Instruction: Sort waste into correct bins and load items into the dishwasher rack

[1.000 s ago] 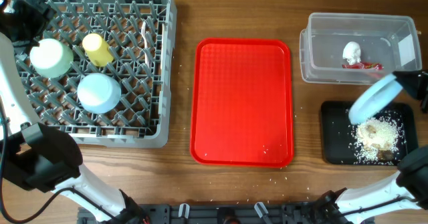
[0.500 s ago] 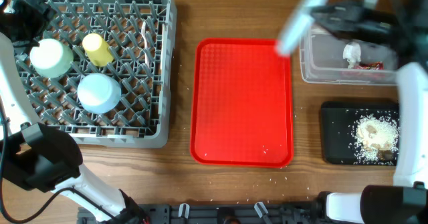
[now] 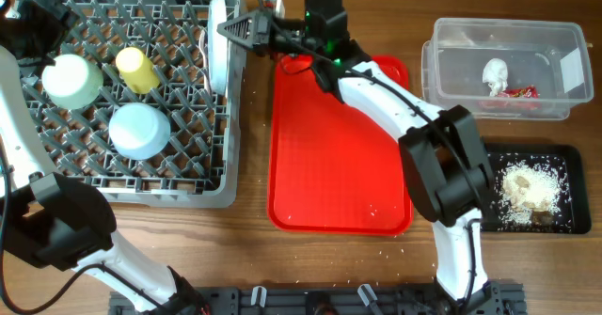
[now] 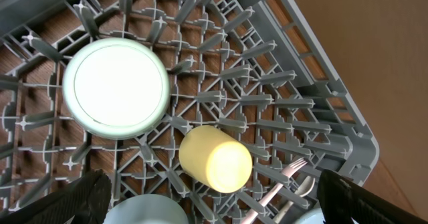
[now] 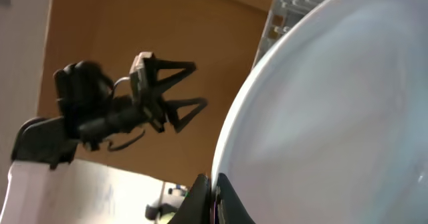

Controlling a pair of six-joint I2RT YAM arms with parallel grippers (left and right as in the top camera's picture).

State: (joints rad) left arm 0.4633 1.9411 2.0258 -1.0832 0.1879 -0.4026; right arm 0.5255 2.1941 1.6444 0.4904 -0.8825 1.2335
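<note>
The grey dishwasher rack [image 3: 226, 155] holds an upturned pale green bowl [image 3: 71, 80], a yellow cup [image 3: 138, 69], a light blue bowl [image 3: 138, 130] and a white fork [image 4: 281, 182] and spoon [image 4: 301, 190]. My right gripper [image 3: 246, 28] is shut on the rim of the pale blue plate [image 3: 218, 61], which stands on edge at the rack's right side. In the right wrist view the plate [image 5: 334, 110] fills the right half of the frame and the jaws [image 5: 210, 197] pinch its edge. My left gripper [image 4: 214, 207] is open above the rack. The clear tub [image 3: 451, 61] holds the napkin [image 3: 494, 70] and red wrapper [image 3: 515, 92]. The black tray [image 3: 470, 197] holds food scraps [image 3: 527, 185].
The red serving tray [image 3: 329, 183] lies in the middle, with my right arm stretched across its top. Crumbs are scattered on the wood near the tray's front edge. The left arm rises along the table's left side.
My right arm swung the plate from over the black tray, past the tub, leftward to the rack's right side. The left arm and the dishes in the rack have not moved.
</note>
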